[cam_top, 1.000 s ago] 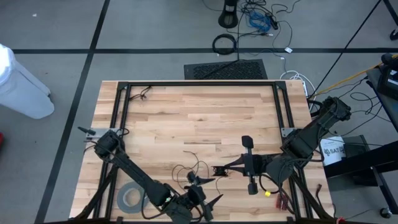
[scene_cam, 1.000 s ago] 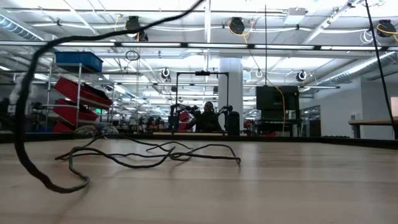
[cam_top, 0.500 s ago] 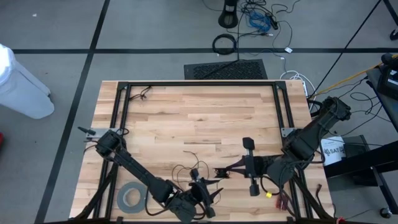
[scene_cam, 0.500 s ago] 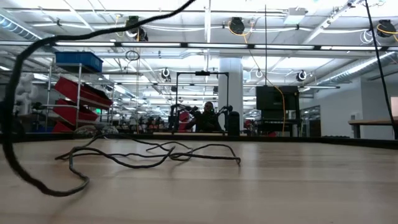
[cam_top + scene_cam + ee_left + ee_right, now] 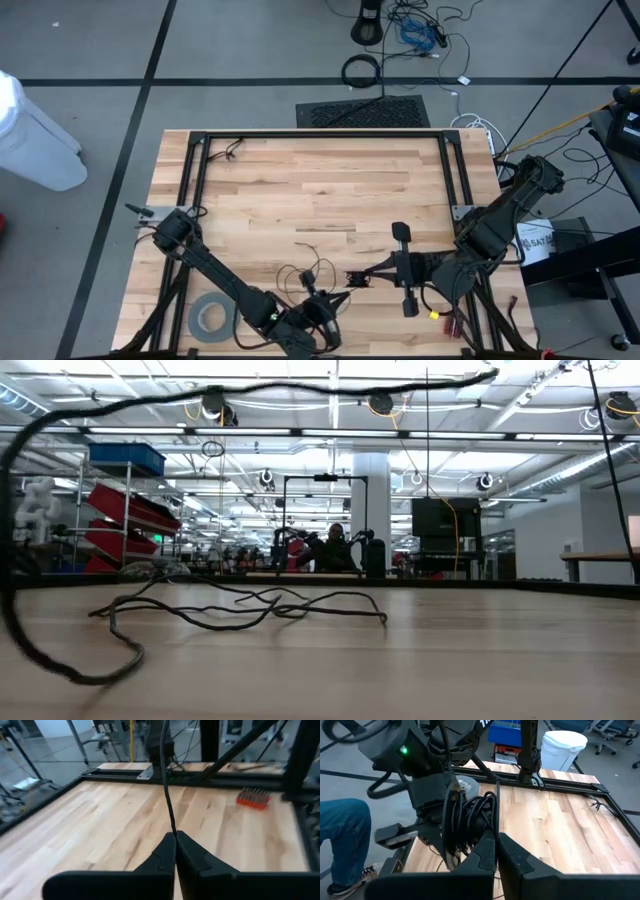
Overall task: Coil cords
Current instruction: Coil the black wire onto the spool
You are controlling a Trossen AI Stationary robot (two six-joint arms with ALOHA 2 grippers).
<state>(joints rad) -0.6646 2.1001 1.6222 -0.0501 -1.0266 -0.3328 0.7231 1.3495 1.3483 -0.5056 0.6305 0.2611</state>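
The cord is a thin dark wire. Part of it lies in a loose tangle (image 5: 300, 272) on the wooden table near the front edge, also seen in the low view (image 5: 250, 610). A raised stretch (image 5: 20, 540) climbs off the table and arcs overhead. My left gripper (image 5: 338, 300) is shut on the cord at the front middle. Just to its right, my right gripper (image 5: 352, 279) points at it and is shut on the spool that the cord is wound on. My left gripper pinches the thin cord (image 5: 172, 827) between its two fingertips, coming in nearly level. From the tips the cord runs straight and taut, clear of the table, toward the right arm. My right gripper pinches the rim of the black spool at its fingertips, slanting slightly downward from the table's right. The wire leaves the spool in a straight line toward the left arm, off the table.
A grey tape roll (image 5: 210, 318) lies at the front left beside the left arm. A red bit holder (image 5: 252, 798) sits by the front right frame. A black metal frame (image 5: 320, 135) borders the table. The far half of the wood is bare.
My left gripper has shut: its fingers stood wide apart a second ago and now meet on the cord. It has also rolled a little. The raised stretch of cord has swung up and now runs nearly level overhead, while the tangle on the table has stayed put.
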